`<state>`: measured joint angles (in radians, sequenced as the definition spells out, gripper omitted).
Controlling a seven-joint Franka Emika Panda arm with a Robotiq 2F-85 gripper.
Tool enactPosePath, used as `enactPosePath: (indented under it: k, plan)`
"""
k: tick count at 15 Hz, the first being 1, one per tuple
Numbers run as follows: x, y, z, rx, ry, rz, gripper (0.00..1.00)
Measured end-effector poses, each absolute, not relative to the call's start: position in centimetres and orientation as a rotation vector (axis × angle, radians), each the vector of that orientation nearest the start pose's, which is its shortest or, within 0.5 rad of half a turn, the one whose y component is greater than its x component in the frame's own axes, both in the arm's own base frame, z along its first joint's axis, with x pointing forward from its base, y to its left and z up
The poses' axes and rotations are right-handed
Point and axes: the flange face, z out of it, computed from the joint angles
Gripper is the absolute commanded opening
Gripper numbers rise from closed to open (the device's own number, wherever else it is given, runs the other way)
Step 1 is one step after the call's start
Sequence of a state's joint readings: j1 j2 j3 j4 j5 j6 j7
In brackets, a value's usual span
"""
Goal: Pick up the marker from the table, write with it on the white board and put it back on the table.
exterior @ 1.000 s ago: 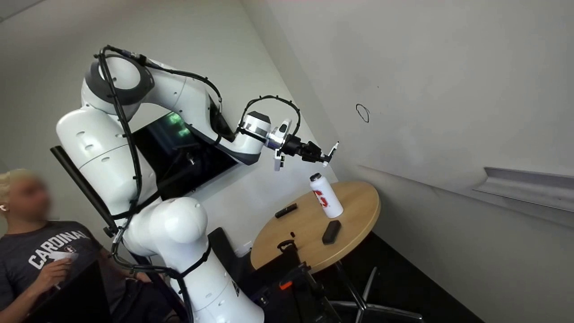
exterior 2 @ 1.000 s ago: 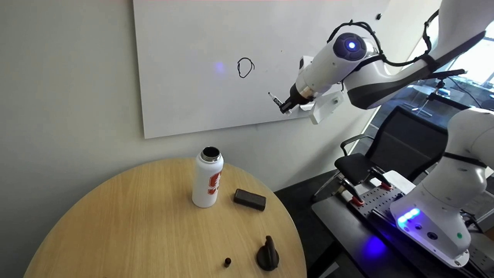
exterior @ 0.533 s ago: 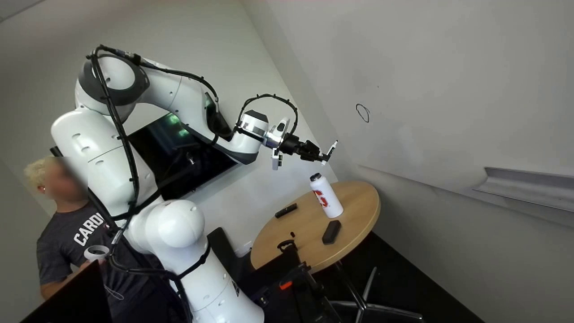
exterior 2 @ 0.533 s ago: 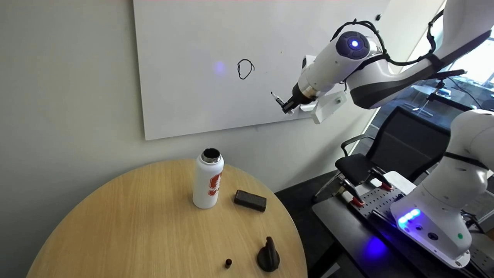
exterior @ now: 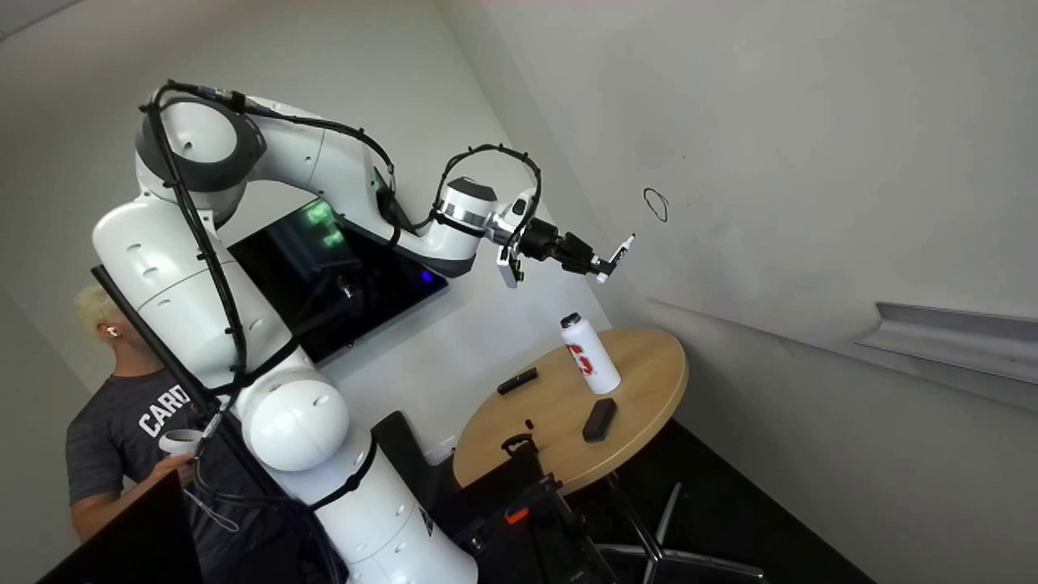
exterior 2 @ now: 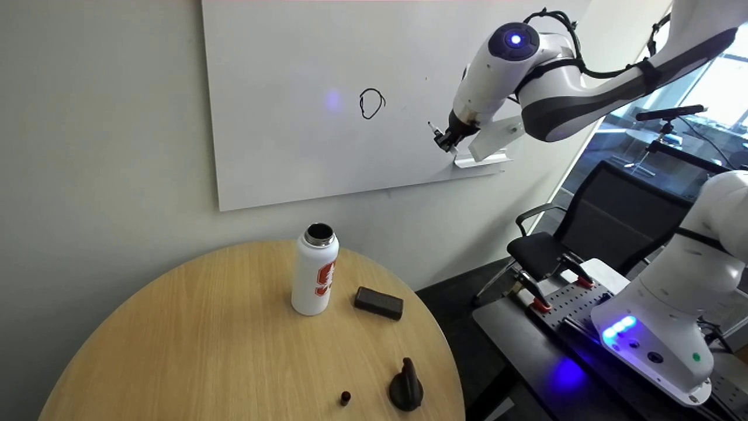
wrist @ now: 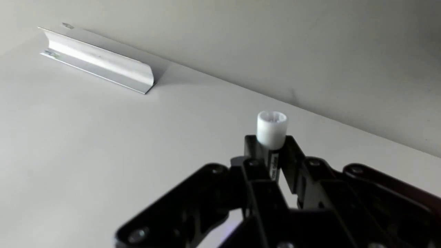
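Daylight glares through the window (exterior 2: 722, 79) while a soft bluish spot (exterior 2: 332, 100) tints the white board (exterior 2: 339, 137).

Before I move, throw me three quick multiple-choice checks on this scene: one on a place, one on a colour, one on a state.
1. In both exterior views, where does the marker show against the loop drawn on the board?
A. Higher
B. Across its line
C. Lower

2. What colour is the logo on the bottle?
A. Green
B. Red
C. Blue

3. What is the gripper doing?
A. Clamping the marker
B. Spread wide, holding nothing
C. Clamping the bottle

1: C, since both exterior views show the marker below the loop and apart from it.
2: B, since red print stands out on the white bottle.
3: A, since the wrist view shows the marker pinched from both sides.
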<state>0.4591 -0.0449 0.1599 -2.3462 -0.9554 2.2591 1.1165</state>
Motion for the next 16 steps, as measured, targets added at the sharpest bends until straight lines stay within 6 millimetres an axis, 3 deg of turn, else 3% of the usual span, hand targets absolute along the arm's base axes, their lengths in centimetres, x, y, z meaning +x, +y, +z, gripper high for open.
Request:
enactPosePath:
  k: [5,6,10,11,16]
  plan:
    - [45.0,26.7,39.1,-3.488,-0.287,-1.025,0.05]
    - [45.5,26.6,39.8,-3.497,-0.277,-1.037,0.20]
    - [46.2,27.2,41.3,-3.519,-0.234,-1.067,0.20]
    - [46.2,27.3,41.2,-3.519,-0.236,-1.065,0.05]
    - [46.6,27.2,41.6,-3.520,-0.252,-1.066,0.05]
